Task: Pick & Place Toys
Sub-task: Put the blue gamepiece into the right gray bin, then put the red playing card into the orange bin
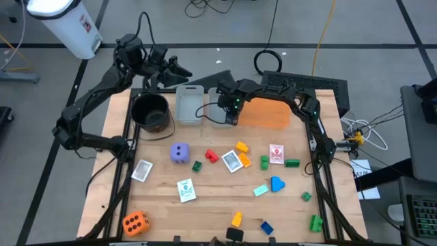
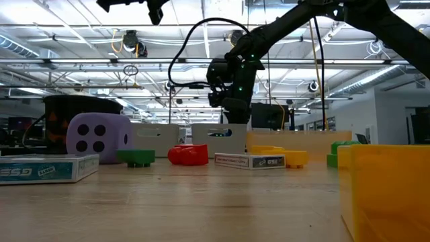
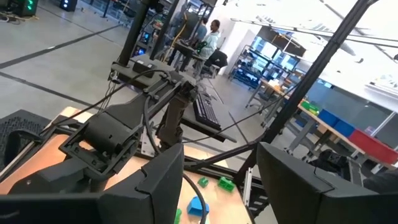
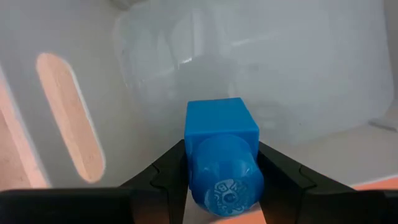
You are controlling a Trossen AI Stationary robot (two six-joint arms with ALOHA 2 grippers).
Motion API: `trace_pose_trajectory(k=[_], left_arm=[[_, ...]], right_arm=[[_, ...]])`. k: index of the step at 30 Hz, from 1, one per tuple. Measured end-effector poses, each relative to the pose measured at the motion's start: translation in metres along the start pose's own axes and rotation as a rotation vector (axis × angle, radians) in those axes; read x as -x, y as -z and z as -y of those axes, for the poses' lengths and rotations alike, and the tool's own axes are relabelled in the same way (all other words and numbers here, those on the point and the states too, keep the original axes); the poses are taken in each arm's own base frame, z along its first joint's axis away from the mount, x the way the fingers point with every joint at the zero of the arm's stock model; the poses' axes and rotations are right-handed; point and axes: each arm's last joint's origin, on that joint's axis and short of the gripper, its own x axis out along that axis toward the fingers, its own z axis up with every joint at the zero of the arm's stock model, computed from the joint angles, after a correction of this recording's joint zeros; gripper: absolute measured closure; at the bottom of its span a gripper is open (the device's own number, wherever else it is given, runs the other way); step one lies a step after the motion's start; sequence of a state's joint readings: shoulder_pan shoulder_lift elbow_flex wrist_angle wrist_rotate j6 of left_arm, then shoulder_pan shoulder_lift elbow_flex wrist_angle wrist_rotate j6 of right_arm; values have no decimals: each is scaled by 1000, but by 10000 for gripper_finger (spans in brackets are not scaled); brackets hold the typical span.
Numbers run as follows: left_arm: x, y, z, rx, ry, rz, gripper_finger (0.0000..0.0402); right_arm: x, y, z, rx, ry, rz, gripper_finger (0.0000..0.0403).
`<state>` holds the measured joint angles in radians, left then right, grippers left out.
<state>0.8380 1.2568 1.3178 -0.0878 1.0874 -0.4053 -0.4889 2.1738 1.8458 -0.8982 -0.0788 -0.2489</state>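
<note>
My right gripper (image 1: 231,115) is at the far middle of the table, pointing steeply down into a grey bin (image 4: 298,74), and is shut on a small blue brick (image 4: 221,146). My left gripper (image 3: 221,180) is raised beyond the table's far left corner (image 1: 174,68), open and holding nothing. More toys lie flat on the wooden table: a purple die (image 1: 179,152), an orange die (image 1: 135,222), picture cards (image 1: 233,160), and red (image 1: 212,156), yellow (image 1: 241,147), green (image 1: 291,162) and blue (image 1: 276,183) bricks. My right gripper pinches the blue brick by two opposite sides (image 4: 189,155) between its two fingers (image 4: 163,174). The fingers come from above, slanting down. The brick's round stud faces back toward the wrist. It hangs inside the grey bin; whether it touches the bin's floor I cannot tell.
A second grey bin (image 1: 190,104) and a black bucket (image 1: 151,113) stand left of the right gripper. A flat orange tray (image 1: 268,115) lies to its right. The bin wall has a slot handle (image 4: 68,118). Bare wood shows at the table's near left.
</note>
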Motion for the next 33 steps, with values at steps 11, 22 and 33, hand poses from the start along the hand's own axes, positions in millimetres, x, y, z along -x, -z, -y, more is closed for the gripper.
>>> trace_pose_trajectory(k=[11,22,33], left_arm=[[-3,1,2,-9,0,0,190],[-3,1,2,-10,-1,1,190],[-3,-1,2,-23,-2,9,190]], right_arm=[[0,-1,0,9,2,7,236],[1,-1,0,19,6,10,191],[38,-5,-1,-5,30,101,189]])
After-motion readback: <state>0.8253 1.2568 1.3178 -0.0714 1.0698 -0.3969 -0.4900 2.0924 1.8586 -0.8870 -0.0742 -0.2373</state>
